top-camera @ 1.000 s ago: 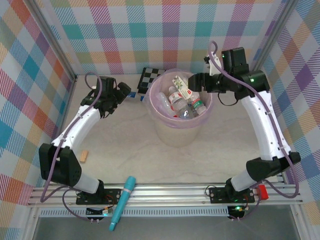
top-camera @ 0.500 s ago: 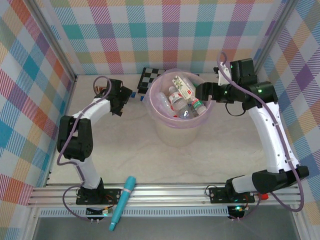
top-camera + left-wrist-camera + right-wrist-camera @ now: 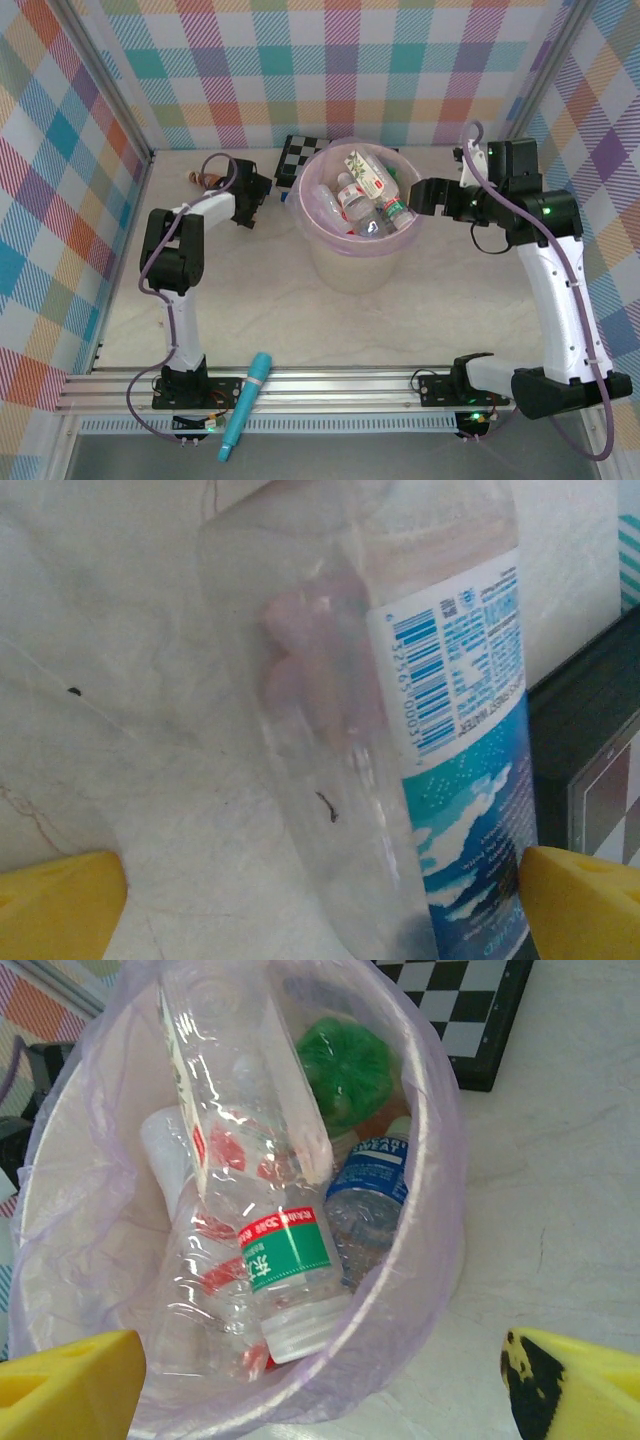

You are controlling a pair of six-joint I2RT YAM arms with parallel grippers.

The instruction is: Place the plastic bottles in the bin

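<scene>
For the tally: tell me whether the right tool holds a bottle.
No, the right tool stands open and empty, facing into the bin.

Under the wide-apart right gripper, the bin holds clear bottles and a green bottle, a checkerboard just beside it.

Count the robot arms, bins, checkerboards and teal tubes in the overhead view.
Robot arms: 2 (left arm, right arm)
Bin: 1
Checkerboard: 1
Teal tube: 1
Total: 5
</scene>
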